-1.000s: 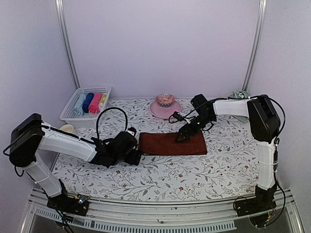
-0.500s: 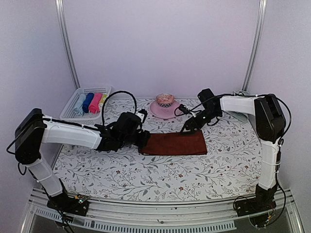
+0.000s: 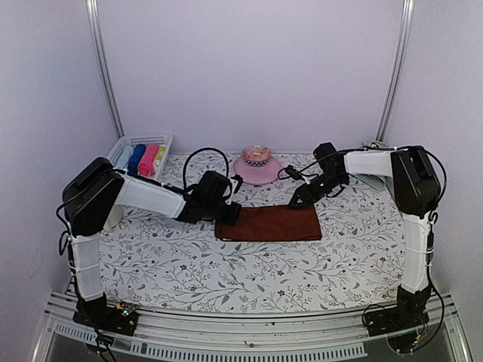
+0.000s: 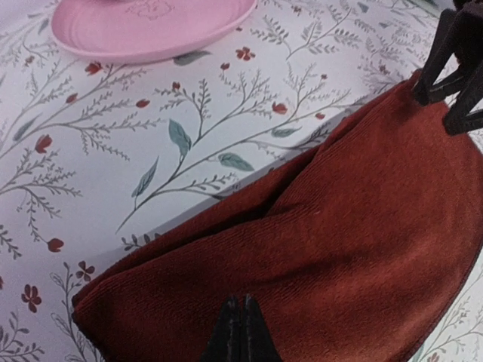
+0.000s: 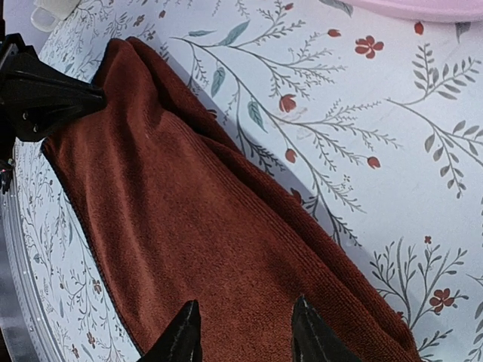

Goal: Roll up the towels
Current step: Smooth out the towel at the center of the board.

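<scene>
At the towel's left end, the left gripper (image 4: 235,335) is pinched shut; whether it has caught cloth, I cannot tell. The right gripper (image 5: 243,332) straddles the far right edge, jaws partly apart. The red-brown towel (image 3: 272,224) lies flat mid-table, with no rolling begun. A pink dish (image 3: 256,170) crowds its far side, and a basket (image 3: 147,137) stands far left.

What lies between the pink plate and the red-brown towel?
Only bare floral table cover between pink plate and red-brown towel, clearest in the left wrist view.

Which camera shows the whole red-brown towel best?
The top external view: the red-brown towel lies there whole, a flat rectangle. Each wrist view shows only part of it, close up, with its plush surface.
</scene>
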You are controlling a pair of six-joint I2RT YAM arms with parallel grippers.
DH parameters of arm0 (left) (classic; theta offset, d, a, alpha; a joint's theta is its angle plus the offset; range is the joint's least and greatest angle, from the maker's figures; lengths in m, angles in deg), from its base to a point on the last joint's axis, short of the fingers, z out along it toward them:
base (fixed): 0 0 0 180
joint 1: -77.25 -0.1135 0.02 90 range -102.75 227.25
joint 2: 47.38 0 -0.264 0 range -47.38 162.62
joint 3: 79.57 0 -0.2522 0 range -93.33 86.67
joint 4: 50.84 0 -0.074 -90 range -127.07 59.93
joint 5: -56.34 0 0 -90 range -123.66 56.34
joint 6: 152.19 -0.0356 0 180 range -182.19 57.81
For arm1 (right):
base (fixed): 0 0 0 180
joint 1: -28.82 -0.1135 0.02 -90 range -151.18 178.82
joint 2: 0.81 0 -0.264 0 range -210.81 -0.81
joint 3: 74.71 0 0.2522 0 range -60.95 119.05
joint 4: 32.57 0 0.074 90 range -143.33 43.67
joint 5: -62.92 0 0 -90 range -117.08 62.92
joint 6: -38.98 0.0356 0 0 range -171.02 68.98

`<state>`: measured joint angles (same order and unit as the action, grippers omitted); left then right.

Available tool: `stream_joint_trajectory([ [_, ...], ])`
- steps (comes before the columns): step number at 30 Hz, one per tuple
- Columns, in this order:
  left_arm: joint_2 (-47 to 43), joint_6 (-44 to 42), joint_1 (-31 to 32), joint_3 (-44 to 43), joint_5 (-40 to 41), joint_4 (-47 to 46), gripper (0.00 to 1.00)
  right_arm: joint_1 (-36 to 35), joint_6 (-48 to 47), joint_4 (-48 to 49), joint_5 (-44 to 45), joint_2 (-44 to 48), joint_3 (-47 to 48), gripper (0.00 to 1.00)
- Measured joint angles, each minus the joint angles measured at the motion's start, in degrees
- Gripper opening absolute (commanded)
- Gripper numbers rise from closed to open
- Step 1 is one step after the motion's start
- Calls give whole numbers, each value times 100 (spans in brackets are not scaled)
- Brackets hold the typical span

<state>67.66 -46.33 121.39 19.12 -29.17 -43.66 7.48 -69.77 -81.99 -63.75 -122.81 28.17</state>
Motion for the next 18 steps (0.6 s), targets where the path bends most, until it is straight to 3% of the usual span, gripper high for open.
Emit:
stream_joint_trajectory([
  [6,227,-87,-55,57,297,245,1,186,201,66,264,-227,-39,37],
  [13,289,-227,-81,63,861,229,52,415,442,212,577,-297,-72,33],
  [16,321,-293,-116,63,1123,227,64,466,483,260,686,-297,-74,33],
  [18,332,-330,-129,52,1272,227,67,472,498,275,767,-297,-74,33],
])
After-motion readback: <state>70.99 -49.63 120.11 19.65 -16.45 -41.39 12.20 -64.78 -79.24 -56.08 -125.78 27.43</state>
